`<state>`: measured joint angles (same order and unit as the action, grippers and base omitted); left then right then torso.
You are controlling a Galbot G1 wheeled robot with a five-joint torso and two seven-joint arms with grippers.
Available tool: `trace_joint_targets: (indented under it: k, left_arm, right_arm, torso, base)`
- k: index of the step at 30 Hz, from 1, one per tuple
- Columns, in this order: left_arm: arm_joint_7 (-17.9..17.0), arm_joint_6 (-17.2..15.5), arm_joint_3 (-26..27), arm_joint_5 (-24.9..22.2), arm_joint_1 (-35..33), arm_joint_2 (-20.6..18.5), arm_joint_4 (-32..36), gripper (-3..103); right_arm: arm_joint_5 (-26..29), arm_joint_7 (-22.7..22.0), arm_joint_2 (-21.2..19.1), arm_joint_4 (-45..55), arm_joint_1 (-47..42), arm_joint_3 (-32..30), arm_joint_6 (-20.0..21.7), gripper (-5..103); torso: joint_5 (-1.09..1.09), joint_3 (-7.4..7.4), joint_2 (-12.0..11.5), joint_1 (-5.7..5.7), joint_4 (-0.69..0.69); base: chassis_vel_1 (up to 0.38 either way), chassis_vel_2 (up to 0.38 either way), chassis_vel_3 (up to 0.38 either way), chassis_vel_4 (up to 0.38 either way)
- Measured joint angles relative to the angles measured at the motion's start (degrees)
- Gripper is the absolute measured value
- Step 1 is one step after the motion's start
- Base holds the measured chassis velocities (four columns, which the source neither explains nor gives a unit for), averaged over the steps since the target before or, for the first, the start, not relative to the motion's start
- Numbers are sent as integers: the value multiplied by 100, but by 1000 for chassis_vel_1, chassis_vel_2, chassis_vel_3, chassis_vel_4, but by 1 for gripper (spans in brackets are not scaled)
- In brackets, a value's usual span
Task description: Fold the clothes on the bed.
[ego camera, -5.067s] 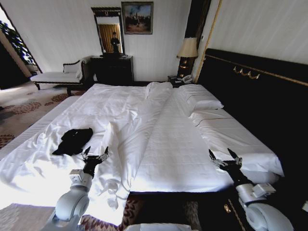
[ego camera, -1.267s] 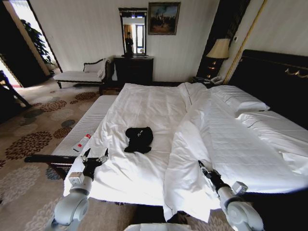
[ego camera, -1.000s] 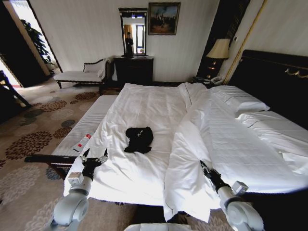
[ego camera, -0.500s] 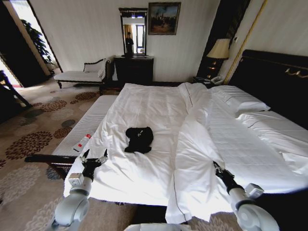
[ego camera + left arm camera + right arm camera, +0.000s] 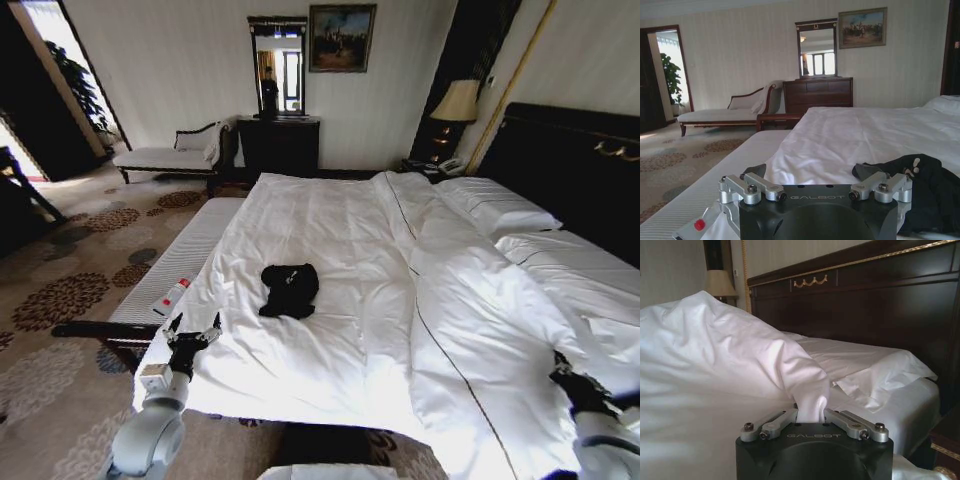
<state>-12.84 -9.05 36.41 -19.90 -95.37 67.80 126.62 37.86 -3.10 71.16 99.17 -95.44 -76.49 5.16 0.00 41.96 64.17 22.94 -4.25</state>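
The clothes [image 5: 289, 289] lie as a small crumpled black heap on the white bed [image 5: 330, 220], left of its middle. My left gripper [image 5: 192, 328] hovers open at the bed's near left corner, short of the heap; in the left wrist view the clothes [image 5: 922, 187] lie just beyond its spread fingers [image 5: 756, 186]. My right gripper [image 5: 566, 372] is low at the bed's near right side, shut on a pinch of the white duvet [image 5: 480, 310]. In the right wrist view the duvet [image 5: 812, 402] rises from between the closed fingers [image 5: 775, 425].
A white-cushioned bench [image 5: 175, 262] runs along the bed's left side with a red-and-white bottle [image 5: 170, 297] on it. A dark headboard [image 5: 570, 150] and pillows [image 5: 500, 212] are on the right. A chaise [image 5: 165, 157], dresser [image 5: 277, 145] and lamp [image 5: 455, 102] line the far wall.
My right gripper has moved right and back, dragging the duvet's ridge across the bed's right half and flattening it. Left arm and clothes are unmoved. The view shifted five seconds ago.
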Motion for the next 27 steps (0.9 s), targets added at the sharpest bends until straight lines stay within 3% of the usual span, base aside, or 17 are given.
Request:
trace_joint_targets:
  k: [7,11,15,22,26,27]
  left_arm:
    - [0,5,20,1,-40,17,-13,100]
    - [1,6,30,-2,-46,8,-19,100]
    - [1,6,82,-22,-61,-7,-19,100]
    - [1,6,92,-16,-86,32,-23,100]
    - [3,12,83,0,-89,51,-23,100]
    - [3,12,80,5,-92,52,-22,100]
  right_arm:
    - [-544,-13,-139,-1343,169,-262,-577,2]
    - [-574,-17,-384,-2103,456,-275,-881,2]
    - [-627,-10,-892,-2984,781,-304,-1281,2]
    - [-686,5,-1274,-3442,955,-393,-1419,2]
    - [-747,33,-1247,-3483,954,-397,-1434,-1]
    - [-752,33,-1226,-3489,956,-398,-1437,4]
  torso:
    - [1,0,0,0,-3]
    - [4,0,0,0,2]
    - [2,1,-1,0,2]
    - [0,1,0,0,2]
    - [0,1,-1,0,0]
    - [0,1,0,0,0]
  base:
    - [0,0,0,0]
    - [0,0,0,0]
    - [0,0,0,0]
    - [0,0,0,0]
    - [0,0,0,0]
    - [0,0,0,0]
